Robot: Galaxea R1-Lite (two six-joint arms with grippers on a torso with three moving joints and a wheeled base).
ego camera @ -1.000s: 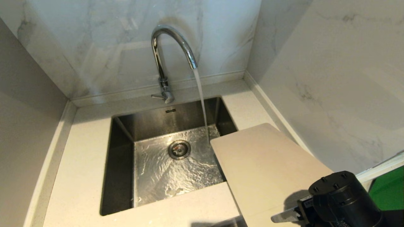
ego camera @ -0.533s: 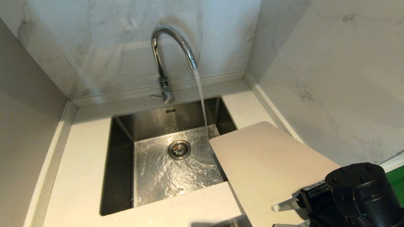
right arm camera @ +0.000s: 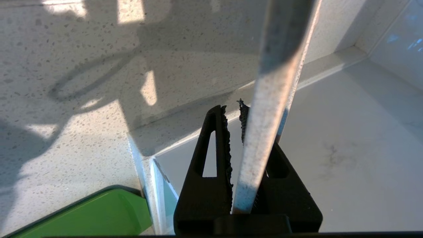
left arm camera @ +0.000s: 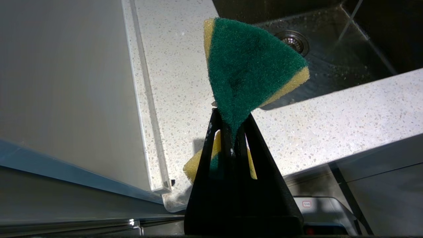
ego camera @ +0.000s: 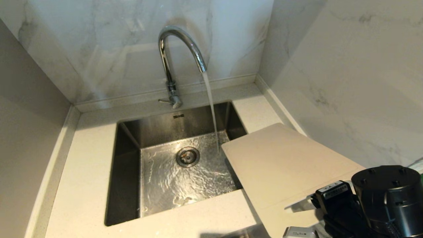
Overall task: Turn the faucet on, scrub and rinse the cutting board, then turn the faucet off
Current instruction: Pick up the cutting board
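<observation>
White marble-look wall panels with faint grey veining fill the top of the head view and run down the right side, meeting in a corner at upper right. A plain grey panel covers the left edge. Below them lies a pale speckled worktop with a low raised lip along the walls. A square stainless-steel sink is sunk into the centre of the frame, a round drain in its floor. Soft reflections sheen the back wall; patches of bright light fall on the worktop in the right wrist view.
</observation>
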